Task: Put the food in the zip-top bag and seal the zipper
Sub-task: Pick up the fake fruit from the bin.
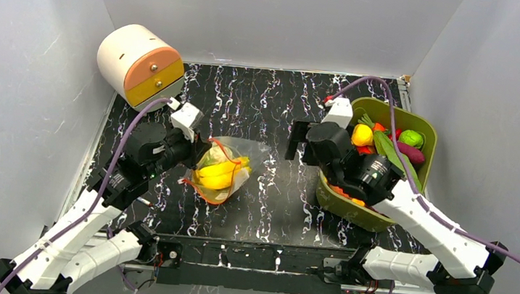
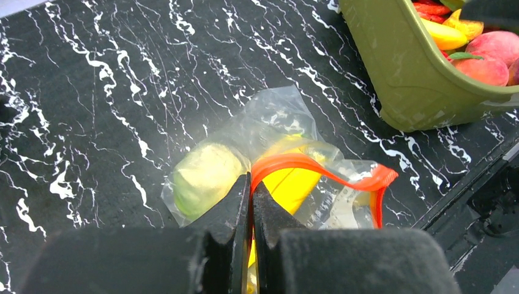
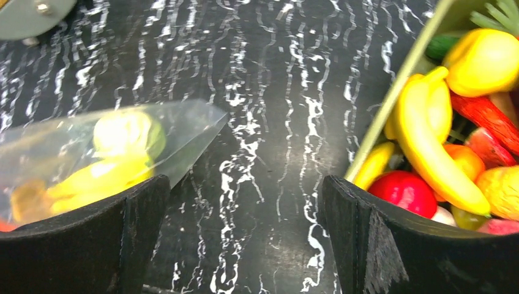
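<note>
The zip-top bag [image 1: 224, 169] hangs above the black marbled table [image 1: 276, 105], left of centre and just ahead of the left arm. It is well apart from the olive-green tub [image 1: 353, 208] at the right edge. Yellow bananas [image 1: 219, 174] and a green round fruit [image 2: 205, 174] are inside the bag. The left gripper [image 2: 251, 184] is clamped tight on the zipper [image 2: 318, 168], whose red-orange strip emerges from between the jaws and curves across the bag. The right gripper [image 3: 245, 190] has its jaws wide apart with nothing between them. It is positioned over bare table between the bag and the tub, which contains more toy fruits and vegetables [image 3: 428, 141].
</note>
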